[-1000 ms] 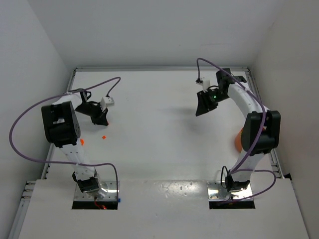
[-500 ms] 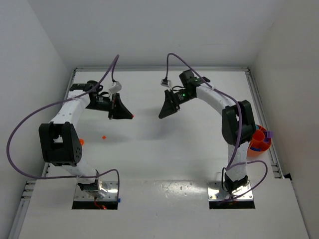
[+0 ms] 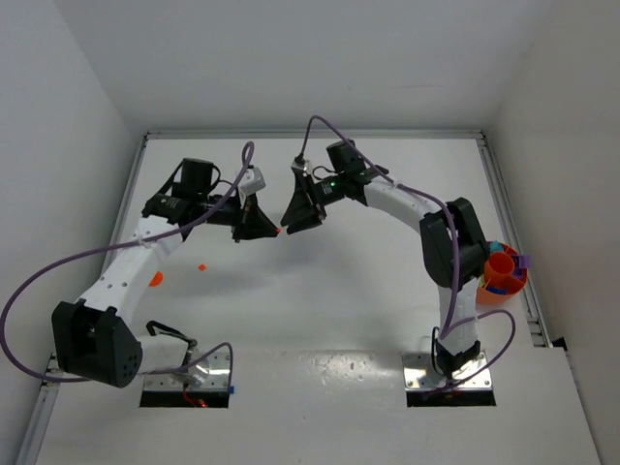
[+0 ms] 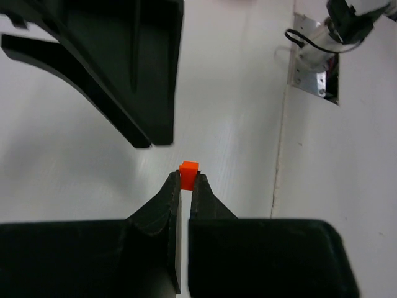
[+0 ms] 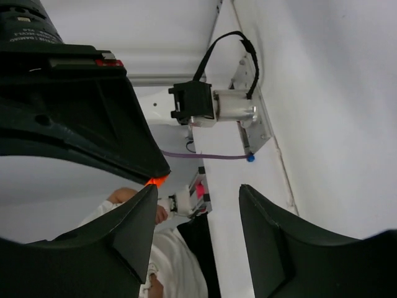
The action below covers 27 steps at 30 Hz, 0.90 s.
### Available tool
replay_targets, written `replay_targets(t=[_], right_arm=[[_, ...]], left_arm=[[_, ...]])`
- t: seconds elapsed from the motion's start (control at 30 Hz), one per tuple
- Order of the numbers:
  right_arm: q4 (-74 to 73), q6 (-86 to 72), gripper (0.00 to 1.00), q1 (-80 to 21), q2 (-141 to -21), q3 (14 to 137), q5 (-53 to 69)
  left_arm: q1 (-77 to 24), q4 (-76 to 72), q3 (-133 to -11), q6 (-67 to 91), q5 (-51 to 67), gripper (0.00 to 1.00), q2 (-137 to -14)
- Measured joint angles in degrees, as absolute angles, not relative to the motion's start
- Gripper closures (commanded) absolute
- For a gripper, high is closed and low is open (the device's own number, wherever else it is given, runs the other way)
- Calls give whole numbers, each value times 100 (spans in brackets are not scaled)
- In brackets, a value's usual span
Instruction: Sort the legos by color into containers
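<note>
A tiny orange lego [image 4: 188, 172] is pinched at the very tips of my left gripper [image 4: 187, 180], which is shut on it above the middle of the table. From above, the lego [image 3: 280, 232] sits between the two grippers, which meet tip to tip. My right gripper [image 5: 197, 188] stands open right in front of it, one of its fingers [image 5: 133, 223] almost touching the orange lego [image 5: 155, 180]. The left wrist view shows the right gripper's black fingers [image 4: 139, 74] just beyond the lego. The orange container [image 3: 492, 296] stands at the table's right edge with a purple lego [image 3: 524, 262] in it.
Another small orange lego [image 3: 202, 266] lies on the table left of centre, and an orange piece [image 3: 155, 279] lies beside the left arm. Purple cables loop off both arms. White walls close in the table at the back and both sides.
Both arms have swung in toward the table's middle until their grippers meet. The left one brought the orange lego rightward. The right gripper opened wider, and the container came into full view.
</note>
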<state>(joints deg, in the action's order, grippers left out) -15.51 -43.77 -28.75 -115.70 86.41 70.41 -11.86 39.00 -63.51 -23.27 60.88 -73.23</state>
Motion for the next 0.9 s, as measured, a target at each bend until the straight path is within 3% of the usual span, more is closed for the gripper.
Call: replay_targets(t=[0.27,0.9], right_arm=[[-478,-5546,44,-3074,-11570,8608,7105],[154,-6178,69,-3089,-11570,8510,7212]], left_arm=[[-1317,2886,-6130,-1328,5443,100,-7231],[-1393,2646,-6128,-1157,5201,100,-7231]])
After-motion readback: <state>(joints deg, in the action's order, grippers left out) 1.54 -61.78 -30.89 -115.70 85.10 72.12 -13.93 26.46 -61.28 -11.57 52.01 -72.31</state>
